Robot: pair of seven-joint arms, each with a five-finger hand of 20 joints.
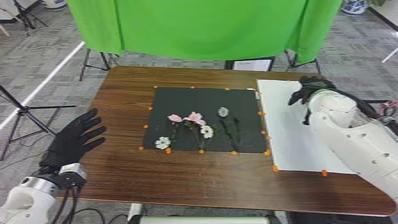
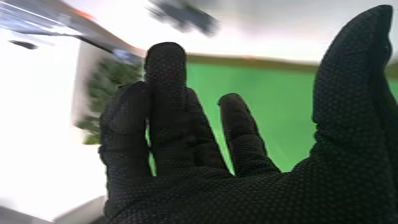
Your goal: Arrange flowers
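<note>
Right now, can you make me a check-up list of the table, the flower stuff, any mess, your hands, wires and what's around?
Surface: brown table, with a black mat and, right of it, a white sheet.
Job's things: pink flowers, white flowers and a pale flower lie on the mat.
Clutter: orange bits along the mat's and sheet's edges.
Hands: left hand open at the table's left edge; right hand open by the sheet's far end.
Cables: black cables by the left wrist.
Surroundings: green cloth beyond the table, tripod to the left.
</note>
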